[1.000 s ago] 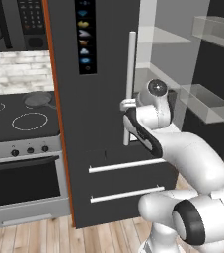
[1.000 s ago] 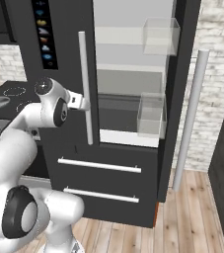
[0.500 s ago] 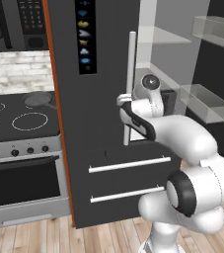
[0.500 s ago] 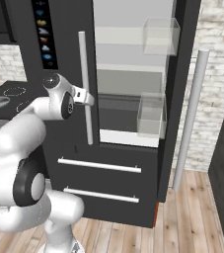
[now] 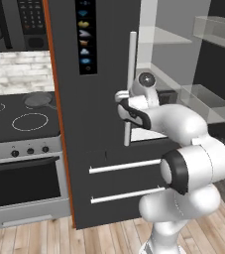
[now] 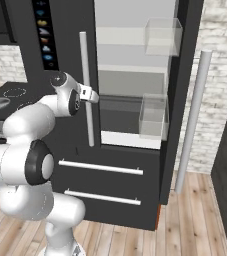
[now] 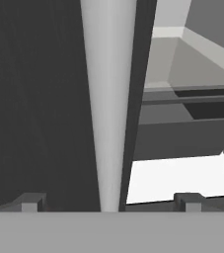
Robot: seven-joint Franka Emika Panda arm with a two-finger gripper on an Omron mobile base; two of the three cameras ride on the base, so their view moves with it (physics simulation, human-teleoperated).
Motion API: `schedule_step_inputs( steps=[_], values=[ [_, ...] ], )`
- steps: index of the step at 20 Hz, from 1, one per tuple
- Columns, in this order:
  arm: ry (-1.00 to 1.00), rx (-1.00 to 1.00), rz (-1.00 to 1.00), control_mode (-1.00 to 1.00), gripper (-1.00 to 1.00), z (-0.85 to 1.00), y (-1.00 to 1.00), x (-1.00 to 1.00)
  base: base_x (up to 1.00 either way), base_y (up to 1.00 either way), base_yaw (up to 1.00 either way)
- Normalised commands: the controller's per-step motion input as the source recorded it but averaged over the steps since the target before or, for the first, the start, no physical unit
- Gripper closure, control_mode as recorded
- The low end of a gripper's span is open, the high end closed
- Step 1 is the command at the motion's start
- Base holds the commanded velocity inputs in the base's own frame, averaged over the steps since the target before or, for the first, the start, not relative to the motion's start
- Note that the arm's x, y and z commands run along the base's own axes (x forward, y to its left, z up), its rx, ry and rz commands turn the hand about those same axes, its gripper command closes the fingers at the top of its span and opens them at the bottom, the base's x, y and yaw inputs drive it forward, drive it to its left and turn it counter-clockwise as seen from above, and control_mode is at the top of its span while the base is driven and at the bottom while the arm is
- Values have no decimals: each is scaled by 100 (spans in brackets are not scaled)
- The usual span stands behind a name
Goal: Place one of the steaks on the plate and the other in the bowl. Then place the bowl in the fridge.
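Since a second ago the arm has folded in closer, bringing the hand (image 7: pixel 108 202) up against the fridge (image 5: pixel 101 149) door's long handle (image 7: pixel 108 99). Its jaws stand wide with nothing between them but that smooth silver bar, which runs up the middle of the hand view.

My worry is that the round, slick bar could slip if the fingertips (image 7: pixel 30 201) close off-centre, and a careless swing could knock the other door (image 6: pixel 182 100), already open at centre right in the right base view. Behind the handle, the matte dark-grey door; further in, pale walls, a white shelf (image 7: pixel 177 178) and clear boxy bins (image 6: pixel 152 117).

No steaks, plate or bowl can be seen. At far left of the left base view lies a black stove top (image 5: pixel 20 116).
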Motion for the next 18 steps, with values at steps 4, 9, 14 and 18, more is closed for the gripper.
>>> schedule_step_inputs(
  steps=[4, 9, 14, 18],
  values=[
    [0, 0, 0, -100, -100, -2, -2, 29, 0, 0, 0],
    [0, 0, 1, -100, -100, 0, 0, 30, 0, 0, 0],
    [0, 0, 1, -100, -100, 0, -4, 47, 0, 0, 0],
    [0, 0, 1, -100, -100, 0, 0, 33, 0, 0, 0]
  ],
)
